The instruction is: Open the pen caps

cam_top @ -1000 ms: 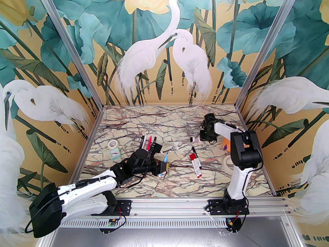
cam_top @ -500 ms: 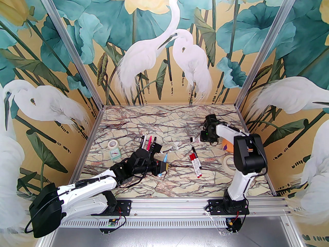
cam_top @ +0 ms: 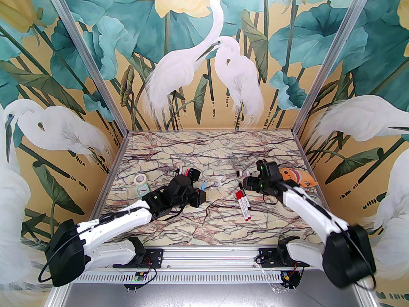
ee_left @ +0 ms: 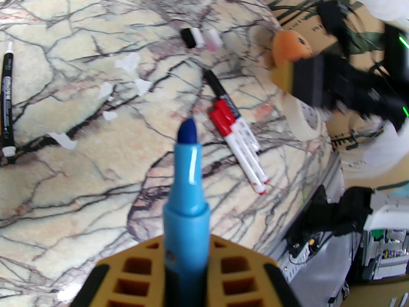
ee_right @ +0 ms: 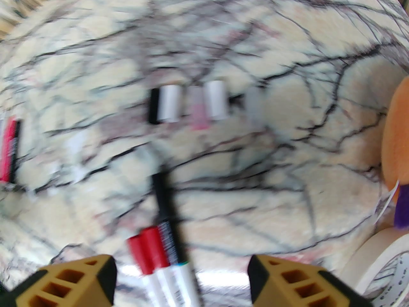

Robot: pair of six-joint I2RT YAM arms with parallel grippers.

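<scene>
the left gripper [ee_left: 187,267] is clamped on a blue pen [ee_left: 187,184]. the pen's dark blue tip is bare and points straight out past the fingers over the marbled surface [ee_left: 80,171]. ahead of this gripper and a little to its right, two red-capped pens [ee_left: 223,120] lie side by side, with a slim black pen [ee_left: 217,86] resting against them. further ahead sits a short row of loose pen caps [ee_left: 195,37]. off to the gripper's left a black-barrelled pen [ee_left: 7,98] lies alone.

the right gripper [ee_right: 182,277] stands wide, with nothing held between its yellow fingers [ee_right: 73,283]. it hangs low, just behind the red ends of the two red-capped pens, which run in under it. its wrist view is blurred, but the caps show in a line directly ahead of it: black, white, pink, white, close together. to its right are an orange plush toy [ee_right: 396,133] and, nearer, a tape roll [ee_right: 380,264].
</scene>
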